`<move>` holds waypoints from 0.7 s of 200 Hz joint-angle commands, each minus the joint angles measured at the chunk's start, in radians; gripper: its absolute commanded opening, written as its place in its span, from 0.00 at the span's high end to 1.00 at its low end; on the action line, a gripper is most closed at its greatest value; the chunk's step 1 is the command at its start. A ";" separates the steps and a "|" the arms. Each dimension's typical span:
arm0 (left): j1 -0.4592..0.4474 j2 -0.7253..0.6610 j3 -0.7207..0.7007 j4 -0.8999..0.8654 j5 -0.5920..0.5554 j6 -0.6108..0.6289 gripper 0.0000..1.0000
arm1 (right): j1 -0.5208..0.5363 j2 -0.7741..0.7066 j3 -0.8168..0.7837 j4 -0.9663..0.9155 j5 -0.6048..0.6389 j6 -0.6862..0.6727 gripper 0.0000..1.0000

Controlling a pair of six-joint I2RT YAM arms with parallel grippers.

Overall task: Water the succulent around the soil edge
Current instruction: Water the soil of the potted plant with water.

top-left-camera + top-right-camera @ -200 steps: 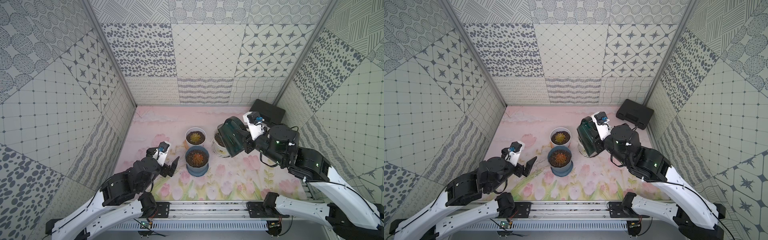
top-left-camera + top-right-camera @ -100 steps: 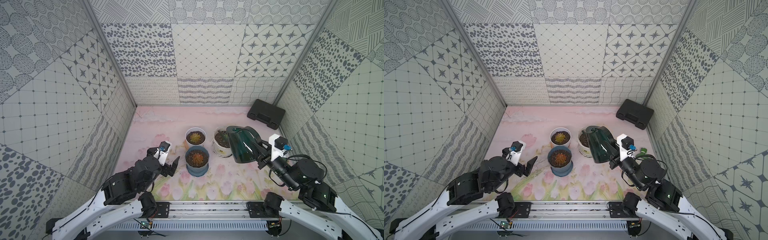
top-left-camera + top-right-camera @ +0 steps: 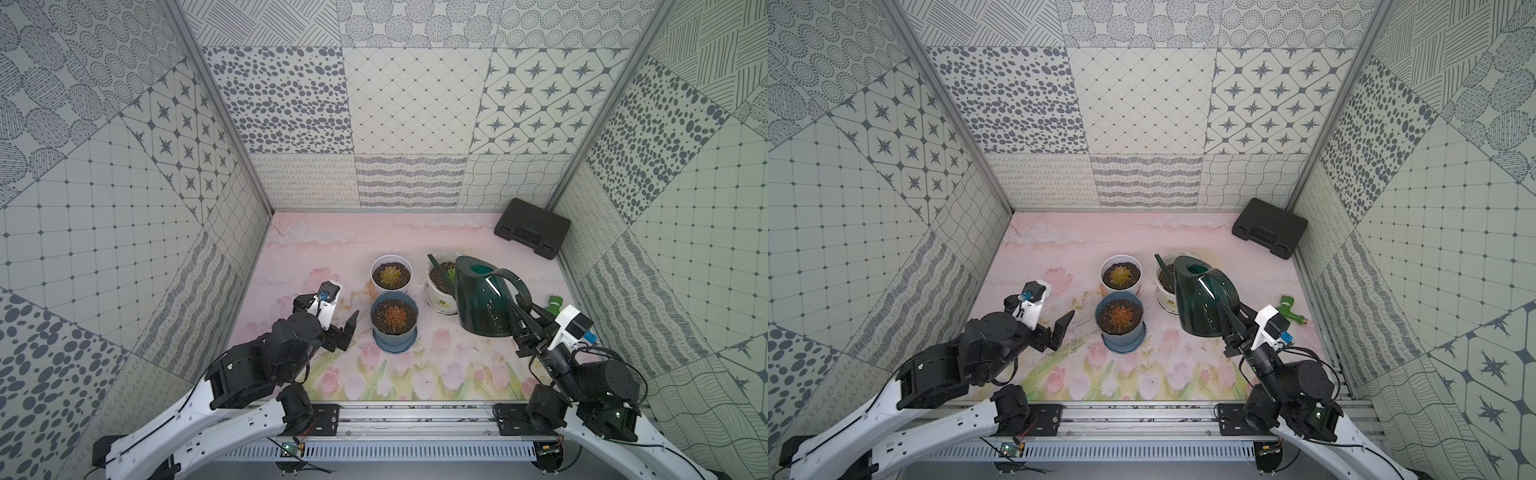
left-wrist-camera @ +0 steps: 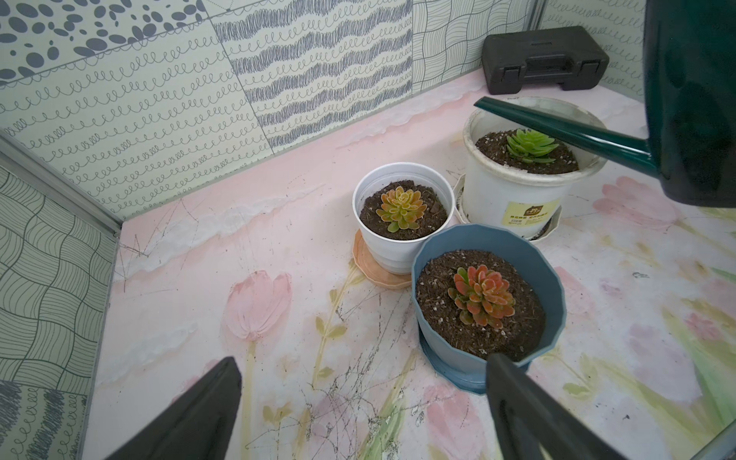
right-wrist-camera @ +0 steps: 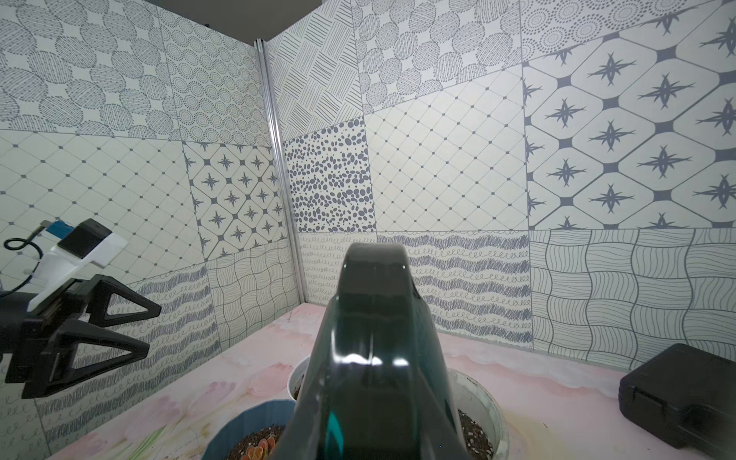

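Three potted succulents stand mid-table: a green one (image 4: 529, 145) in a large white pot (image 3: 441, 302), a yellow-orange one (image 3: 390, 274) in a small white pot, and a red-orange one (image 3: 394, 316) in a blue pot (image 3: 1120, 337). My right gripper (image 3: 519, 316) is shut on the handle of the dark green watering can (image 3: 482, 303). The can stands upright beside the large white pot, its spout (image 4: 557, 127) reaching over that pot's soil. I cannot tell whether the can rests on the table. My left gripper (image 4: 362, 360) is open and holds nothing, left of the blue pot.
A black case (image 3: 532, 227) lies in the back right corner. A small green hose fitting (image 3: 1289, 309) lies by the right wall, behind my right wrist. Patterned walls close in the table on three sides.
My right arm has drawn back toward the front right. The watering can went from tilted over the large white pot to upright and lower beside it. The left arm has not moved.
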 commanded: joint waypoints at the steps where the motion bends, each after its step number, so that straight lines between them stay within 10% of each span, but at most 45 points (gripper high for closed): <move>1: 0.006 0.005 -0.017 0.073 -0.032 0.027 0.01 | -0.002 -0.016 -0.059 0.276 -0.076 0.003 1.00; 97: 0.005 0.020 -0.050 0.122 -0.049 0.084 0.01 | -0.002 -0.015 -0.140 0.512 -0.151 -0.044 1.00; 140: 0.006 0.021 -0.054 0.115 -0.053 0.092 0.02 | -0.003 0.011 -0.021 0.278 -0.138 -0.016 1.00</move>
